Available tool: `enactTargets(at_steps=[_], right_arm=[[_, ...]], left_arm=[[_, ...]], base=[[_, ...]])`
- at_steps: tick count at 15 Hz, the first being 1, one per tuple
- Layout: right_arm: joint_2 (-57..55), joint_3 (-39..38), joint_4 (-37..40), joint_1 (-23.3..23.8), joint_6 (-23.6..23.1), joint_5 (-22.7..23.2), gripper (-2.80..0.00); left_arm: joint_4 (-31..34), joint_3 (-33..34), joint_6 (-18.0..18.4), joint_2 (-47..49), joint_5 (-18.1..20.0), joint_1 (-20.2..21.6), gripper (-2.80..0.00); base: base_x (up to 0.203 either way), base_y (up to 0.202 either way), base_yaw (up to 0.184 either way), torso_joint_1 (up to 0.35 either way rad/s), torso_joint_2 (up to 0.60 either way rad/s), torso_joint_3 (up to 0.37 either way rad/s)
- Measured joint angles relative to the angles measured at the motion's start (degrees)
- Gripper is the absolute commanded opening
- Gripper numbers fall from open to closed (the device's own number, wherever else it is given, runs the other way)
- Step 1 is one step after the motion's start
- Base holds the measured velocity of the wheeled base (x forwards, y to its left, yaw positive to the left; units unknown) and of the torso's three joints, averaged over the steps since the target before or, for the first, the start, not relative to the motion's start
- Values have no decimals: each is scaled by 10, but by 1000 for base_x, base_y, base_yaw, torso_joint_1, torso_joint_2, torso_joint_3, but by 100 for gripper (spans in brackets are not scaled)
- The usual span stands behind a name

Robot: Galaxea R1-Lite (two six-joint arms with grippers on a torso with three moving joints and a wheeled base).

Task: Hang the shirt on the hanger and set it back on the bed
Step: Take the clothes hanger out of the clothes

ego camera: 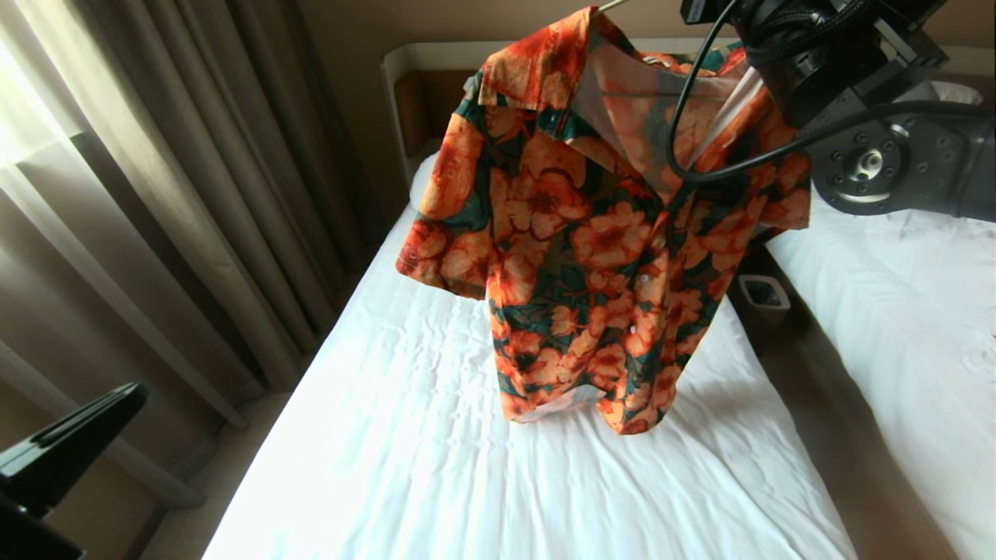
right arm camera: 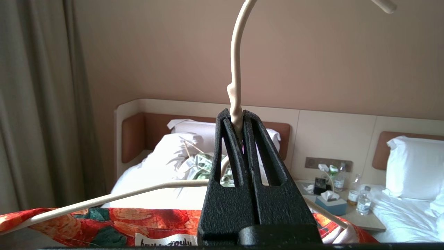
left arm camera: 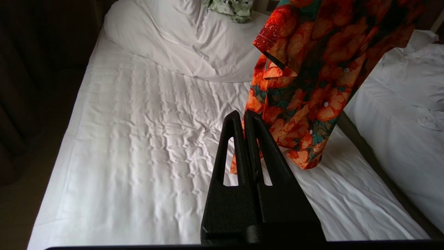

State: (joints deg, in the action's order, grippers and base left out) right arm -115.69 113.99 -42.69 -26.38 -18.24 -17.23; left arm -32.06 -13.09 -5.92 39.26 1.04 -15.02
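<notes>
The shirt (ego camera: 599, 249), orange flowers on dark green, hangs in the air on the cream hanger (right arm camera: 236, 69) above the bed (ego camera: 436, 467); its hem hovers just over the white sheet. My right gripper (right arm camera: 236, 119) is shut on the hanger's twisted neck, below the long hook. The collar and label of the shirt (right arm camera: 104, 222) lie under the hanger's shoulder wires. My left gripper (left arm camera: 242, 114) is shut with nothing in it, short of the shirt's (left arm camera: 312, 80) lower edge. In the head view it sits low at the left (ego camera: 132, 393), off the bed's side.
The bulky white duvet (left arm camera: 180, 45) and a pale green garment (left arm camera: 232, 8) lie at the head of the bed. Curtains (ego camera: 156, 194) hang to the left. A second bed (ego camera: 895, 327) stands right, with a bin (ego camera: 762, 295) in the gap and a cluttered nightstand (right arm camera: 343, 208).
</notes>
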Motion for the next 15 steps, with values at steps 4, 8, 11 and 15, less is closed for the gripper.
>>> enactTargets(at_steps=[4,8,11,15], right_arm=[[3,0,0,6,0,0,-280],[5,0,0,8,1,0,-280],[6,0,1,9,1,0,-280],[8,0,2,13,1,1,-280]], left_arm=[[54,-2,-20,-55,-11,0,-280],[56,-2,-21,-72,-10,0,-280],[56,-2,-21,-74,-9,0,-280],[57,-1,-21,-74,-8,0,-280]], base=[[0,0,0,0,0,0],[0,0,0,0,0,0],[0,0,0,0,0,0],[0,0,0,0,0,0]])
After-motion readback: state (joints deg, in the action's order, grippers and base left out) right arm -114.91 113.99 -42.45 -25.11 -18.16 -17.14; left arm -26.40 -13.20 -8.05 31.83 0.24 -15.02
